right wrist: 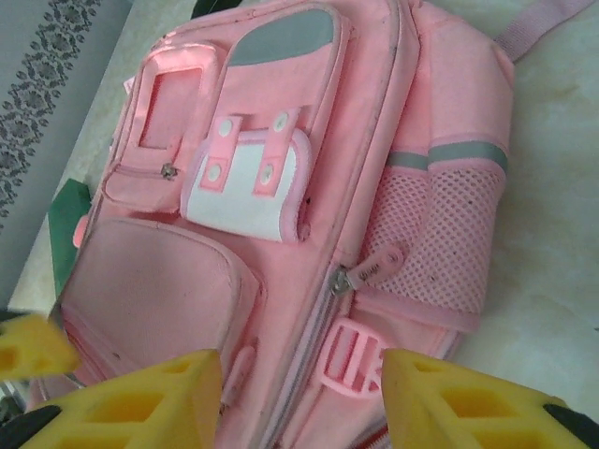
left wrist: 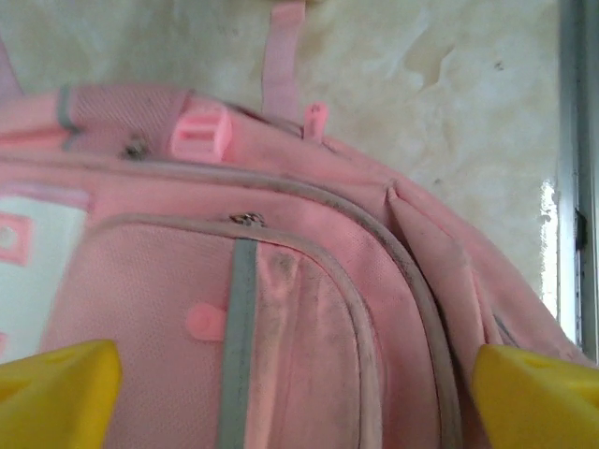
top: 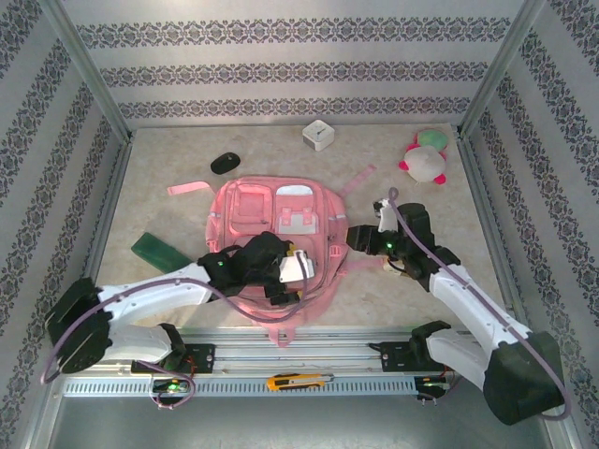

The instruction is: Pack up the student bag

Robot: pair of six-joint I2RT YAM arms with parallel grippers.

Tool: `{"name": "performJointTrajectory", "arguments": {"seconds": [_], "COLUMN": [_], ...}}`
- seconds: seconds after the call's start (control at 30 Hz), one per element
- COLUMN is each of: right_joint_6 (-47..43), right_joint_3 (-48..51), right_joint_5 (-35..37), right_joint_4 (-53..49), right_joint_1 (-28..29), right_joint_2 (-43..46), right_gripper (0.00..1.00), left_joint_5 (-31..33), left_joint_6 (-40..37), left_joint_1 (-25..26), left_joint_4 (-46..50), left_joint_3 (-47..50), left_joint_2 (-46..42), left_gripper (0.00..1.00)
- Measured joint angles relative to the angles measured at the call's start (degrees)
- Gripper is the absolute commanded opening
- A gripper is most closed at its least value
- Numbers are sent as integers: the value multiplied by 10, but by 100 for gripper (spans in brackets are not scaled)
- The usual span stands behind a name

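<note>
The student bag (top: 271, 220), a large pink backpack, lies flat mid-table with its front pockets up. My left gripper (top: 292, 271) hovers over the bag's near part. In the left wrist view its yellow fingertips (left wrist: 56, 393) stand wide apart, open, with pink pocket fabric (left wrist: 299, 318) and a zip seam beneath. My right gripper (top: 360, 239) is at the bag's right side. It is open (right wrist: 304, 402), and its fingertips (right wrist: 468, 402) straddle the main zip and a pink buckle (right wrist: 351, 360). A zip pull (right wrist: 374, 267) lies just beyond, by the mesh side pocket (right wrist: 435, 238).
A black mouse (top: 225, 163), a white cube (top: 318, 136) and a pink-and-white plush toy (top: 426, 159) lie at the back. A green flat object (top: 161, 253) sits left of the bag. An orange utility knife (top: 298, 381) rests on the near rail. Patterned walls enclose the table.
</note>
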State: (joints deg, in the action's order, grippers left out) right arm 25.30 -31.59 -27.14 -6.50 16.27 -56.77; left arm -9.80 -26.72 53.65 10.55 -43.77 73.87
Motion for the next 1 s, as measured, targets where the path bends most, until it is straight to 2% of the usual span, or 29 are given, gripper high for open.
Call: {"name": "performJointTrajectory", "arguments": {"seconds": [0.13,0.33,0.37,0.43,0.53,0.57,0.77,0.87,1.0], "right_joint_6": [-19,-59,-65,-78,-93,-99,-187,-261,-358], "right_joint_3": [14,33,35,39,40,40,40,38,18], "right_joint_5": [4,8,9,11,14,14,-13,-54,-95], "right_joint_4": [-8,-12,-13,-14,-14,-14,-24,-38,-81], "right_joint_1": [0,0,0,0,0,0,0,0,5], "right_joint_2": [35,78,85,99,114,117,129,126,89], "right_gripper": [51,52,52,52,50,50,52,52,51], "left_joint_5": [21,103,109,110,110,109,78,32,-22], "left_joint_6": [-19,-28,-28,-28,-25,-21,3,12,14], "left_joint_1": [7,10,11,12,15,15,-11,-47,-100], "left_joint_4": [-9,-36,-39,-48,-60,-60,-56,-47,-35], "left_joint_3": [-10,-30,-29,-26,-18,-17,7,12,13], "left_joint_2": [55,111,111,110,100,92,-33,-91,-125], "left_gripper": [99,99,87,44,9,2,0,0,0]}}
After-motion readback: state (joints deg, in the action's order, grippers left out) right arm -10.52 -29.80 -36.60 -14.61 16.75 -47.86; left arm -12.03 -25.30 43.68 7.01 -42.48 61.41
